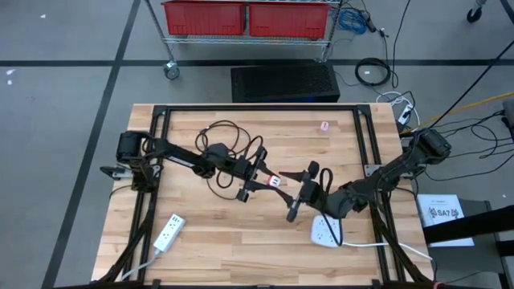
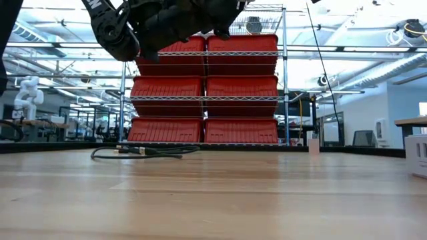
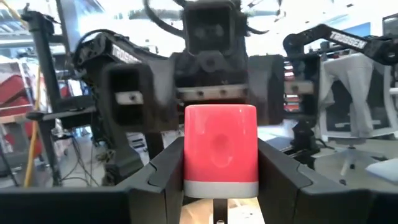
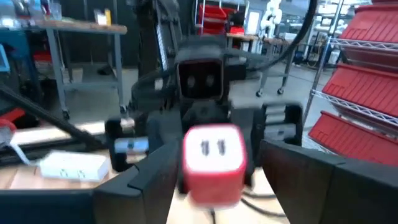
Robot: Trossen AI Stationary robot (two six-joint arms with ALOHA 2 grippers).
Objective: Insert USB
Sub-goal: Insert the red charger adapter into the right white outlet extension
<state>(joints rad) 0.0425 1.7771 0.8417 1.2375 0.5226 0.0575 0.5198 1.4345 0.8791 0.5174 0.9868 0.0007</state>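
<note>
Mid-bench, the left claw (image 1: 255, 178) pinches the red USB block (image 3: 220, 151), raised, facing the right claw (image 1: 303, 193) at its 3 o'clock (fingers spread). Alignment step; next needs squaring up.

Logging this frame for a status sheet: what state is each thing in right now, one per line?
Left gripper: raised above the table, shut on the red charger.
Red charger: held off the table between the left gripper's fingers, facing the right gripper.
Right gripper: raised, open, facing the charger.
Black cable: lying loose on the table.
White power strip: lying flat near the table's front left.
</note>
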